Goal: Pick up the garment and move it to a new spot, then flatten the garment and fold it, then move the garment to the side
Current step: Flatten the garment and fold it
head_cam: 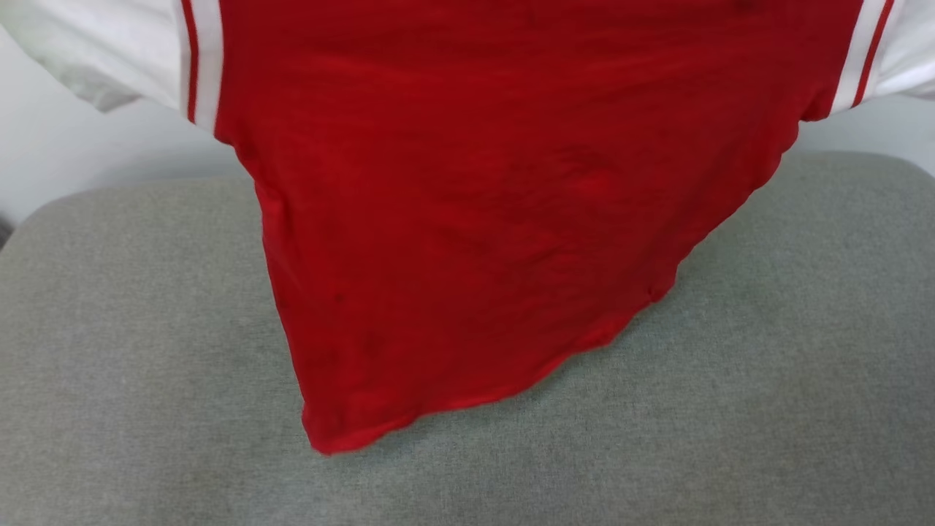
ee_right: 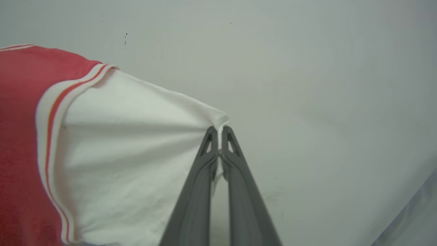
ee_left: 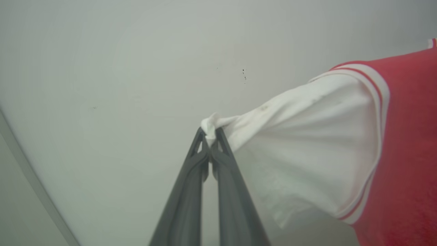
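Note:
The garment (head_cam: 482,190) is a red T-shirt with white sleeves and striped trim. It hangs spread in the air, its lower hem dipping to the grey cushion (head_cam: 131,351) at the lower left corner. In the left wrist view my left gripper (ee_left: 210,131) is shut on the tip of one white sleeve (ee_left: 307,143). The right wrist view has my right gripper (ee_right: 218,128) shut on the tip of the other white sleeve (ee_right: 136,150). Both sleeves are pulled taut. The chest lettering is hidden.
The grey fabric cushion spreads across the lower head view, with rounded far corners. Behind it stands a pale wall (head_cam: 44,139), which also backs both wrist views.

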`<state>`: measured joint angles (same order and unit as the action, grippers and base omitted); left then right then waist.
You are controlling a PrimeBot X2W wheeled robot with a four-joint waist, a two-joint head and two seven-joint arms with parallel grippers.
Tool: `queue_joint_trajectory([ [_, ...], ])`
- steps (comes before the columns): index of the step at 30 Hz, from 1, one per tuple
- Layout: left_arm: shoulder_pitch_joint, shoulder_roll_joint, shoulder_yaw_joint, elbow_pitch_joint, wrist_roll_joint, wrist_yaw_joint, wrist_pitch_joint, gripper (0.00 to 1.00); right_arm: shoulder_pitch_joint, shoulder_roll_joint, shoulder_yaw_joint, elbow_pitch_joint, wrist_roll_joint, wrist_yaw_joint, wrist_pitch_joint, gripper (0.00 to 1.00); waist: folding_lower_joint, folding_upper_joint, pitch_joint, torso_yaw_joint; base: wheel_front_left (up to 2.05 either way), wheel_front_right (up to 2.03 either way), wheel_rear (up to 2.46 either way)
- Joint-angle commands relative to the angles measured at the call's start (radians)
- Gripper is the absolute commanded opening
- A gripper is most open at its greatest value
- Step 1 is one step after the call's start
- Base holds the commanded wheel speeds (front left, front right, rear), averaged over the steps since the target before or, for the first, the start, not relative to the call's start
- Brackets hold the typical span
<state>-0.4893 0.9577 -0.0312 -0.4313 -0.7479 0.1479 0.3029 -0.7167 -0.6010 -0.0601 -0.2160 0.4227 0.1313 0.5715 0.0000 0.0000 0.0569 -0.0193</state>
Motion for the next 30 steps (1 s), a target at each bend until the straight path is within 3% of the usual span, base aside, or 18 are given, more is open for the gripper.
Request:
queue_joint_trajectory([
  [1, -0.028, -0.003, -0.003, 0.015, 0.004, -0.004, -0.007, 0.00, -0.029, 0.003, 0.003, 0.013, -0.001, -0.001, -0.008, 0.00, 0.0000, 0.0000, 0.024, -0.008, 0.00, 0.00, 0.00],
  [8, -0.243, 0.020, -0.017, 0.108, 0.040, -0.016, 0.001, 0.00, -0.208, 0.026, 0.012, 0.079, 0.022, -0.001, -0.050, 0.00, 0.0000, 0.0000, 0.194, -0.020, 0.00, 0.00, 0.00],
  [13, -0.439, 0.024, -0.071, 0.206, 0.064, -0.071, 0.009, 0.00, -0.366, 0.041, 0.027, 0.143, -0.001, -0.001, -0.089, 0.00, 0.0000, 0.0000, 0.320, -0.025, 0.00, 0.00, 0.00],
  [15, -0.539, 0.017, -0.090, 0.247, 0.075, -0.092, 0.015, 0.00, -0.442, 0.092, -0.001, 0.192, -0.001, -0.001, -0.110, 0.00, 0.0000, 0.0000, 0.374, -0.028, 0.00, 0.00, 0.00],
  [23, -0.951, -0.098, -0.195, 0.473, 0.163, -0.167, -0.057, 0.00, -0.746, 0.206, -0.061, 0.412, -0.131, -0.001, -0.213, 0.00, 0.0000, 0.0000, 0.531, -0.023, 0.00, 0.00, 0.00],
  [30, -1.136, -0.204, -0.239, 0.662, 0.210, -0.192, -0.180, 0.00, -0.898, 0.241, -0.063, 0.589, -0.209, -0.001, -0.313, 0.00, 0.0000, 0.0000, 0.599, -0.003, 0.00, 0.00, 0.00],
])
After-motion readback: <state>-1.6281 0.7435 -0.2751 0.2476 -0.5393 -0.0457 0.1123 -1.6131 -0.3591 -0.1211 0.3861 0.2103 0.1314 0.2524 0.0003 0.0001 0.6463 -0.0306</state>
